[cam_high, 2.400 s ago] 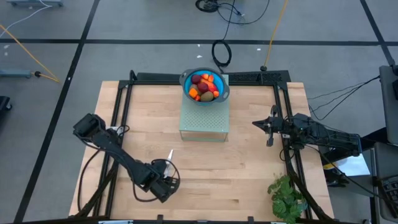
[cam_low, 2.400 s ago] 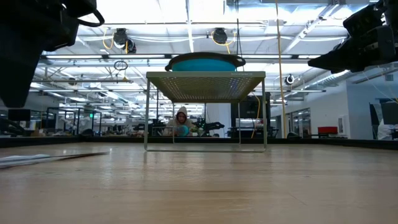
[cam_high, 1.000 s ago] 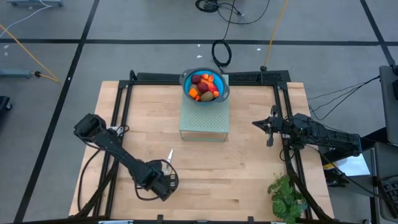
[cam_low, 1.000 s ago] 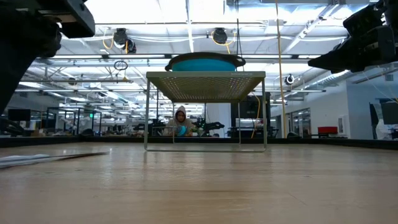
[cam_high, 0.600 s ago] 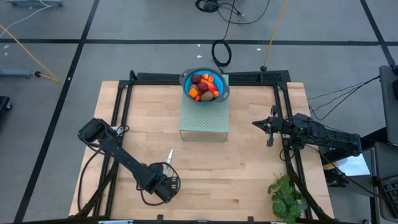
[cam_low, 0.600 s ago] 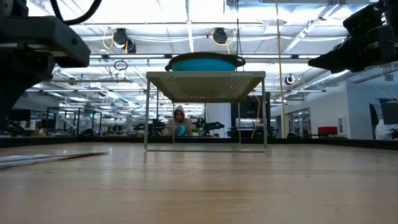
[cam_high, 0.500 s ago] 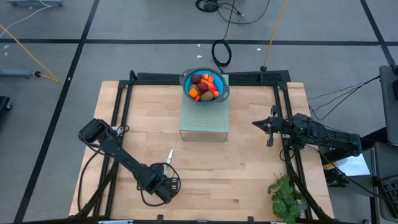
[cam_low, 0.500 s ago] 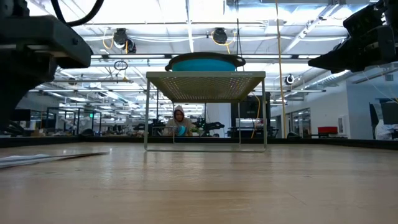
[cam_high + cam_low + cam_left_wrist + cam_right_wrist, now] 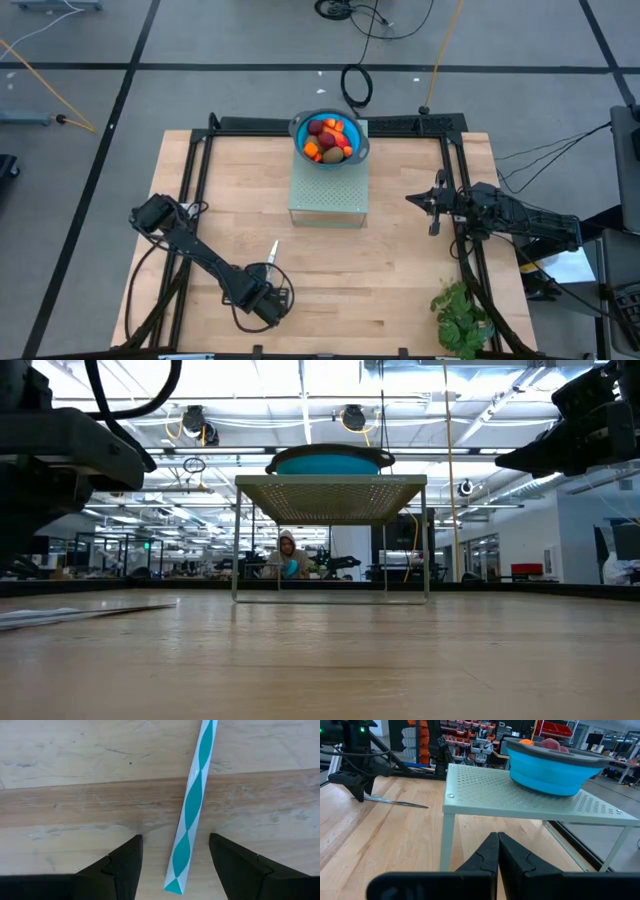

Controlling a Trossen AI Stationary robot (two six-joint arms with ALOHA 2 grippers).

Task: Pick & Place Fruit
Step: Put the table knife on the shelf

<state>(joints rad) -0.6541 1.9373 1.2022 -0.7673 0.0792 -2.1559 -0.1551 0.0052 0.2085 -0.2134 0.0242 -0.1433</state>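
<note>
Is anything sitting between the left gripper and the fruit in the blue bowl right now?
Nothing tall blocks the way. The left gripper is open low over the table, straddling the knife, while the fruit sits in the blue bowl on the raised rack, so the gripper must climb.

Table (image 9: 400,270): pale wood, matt, lightly scuffed. Rack (image 9: 520,795): perforated metal, matt pale-green coat. Bowl (image 9: 552,765): smooth blue plastic, slight sheen. Knife (image 9: 192,815): glossy handle. Fingers (image 9: 120,870): matt black plastic.

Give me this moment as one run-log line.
left end effector: open, astride knife on table | right end effector: shut, idle at right edge | fruit: all in blue bowl on rack
</note>
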